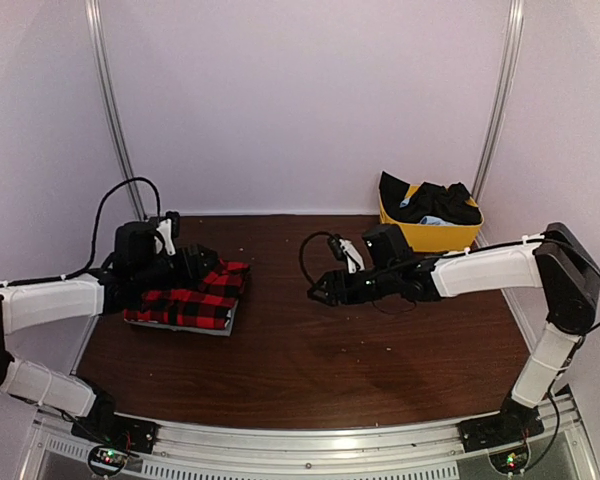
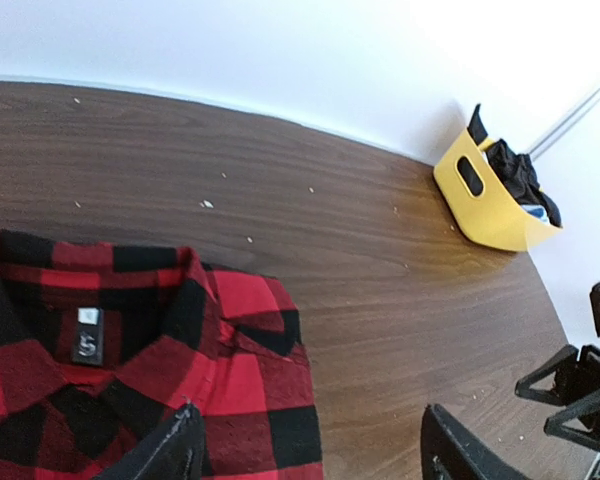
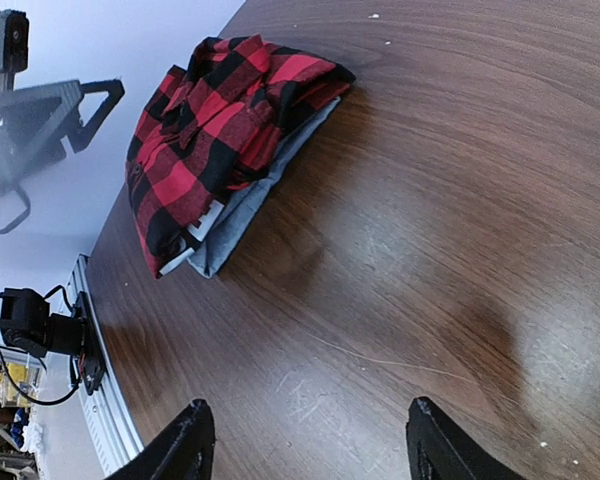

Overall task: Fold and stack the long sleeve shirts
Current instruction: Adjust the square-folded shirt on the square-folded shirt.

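Fingers point(image 2: 175, 450) of the left gripper point(image 2: 310, 452) stand spread wide with nothing between them. In the left wrist view, 1 dark tip lies over the near edge of the red-and-black flannel shirt point(image 2: 130, 370); whether it touches the cloth cannot be told. The shirt lies folded with its collar up, and a small label point(image 2: 87, 330) shows inside the neck. From above, this gripper point(image 1: 192, 264) sits over the far left part of the folded shirt point(image 1: 195, 298).

The right gripper point(image 3: 310, 445) also has its 2 fingers point(image 3: 185, 452) apart and pinches nothing. It hangs over the bare dark wood table point(image 3: 430, 250), well apart from the shirts. In the top view it point(image 1: 320, 290) is near the middle of the table point(image 1: 330, 360), pointing left towards the stack.

The flannel shirt point(image 3: 220, 130) rests on top of a folded grey shirt point(image 3: 242, 205), whose edge sticks out along the stack's right side and near corner. In the top view the grey edge point(image 1: 227, 326) is a thin strip under the flannel. The stack lies on the left half of the table.

A yellow bin point(image 1: 430, 236) stands at the far right corner by the wall, with dark clothes point(image 1: 430, 203) heaped in it and hanging over its rim.
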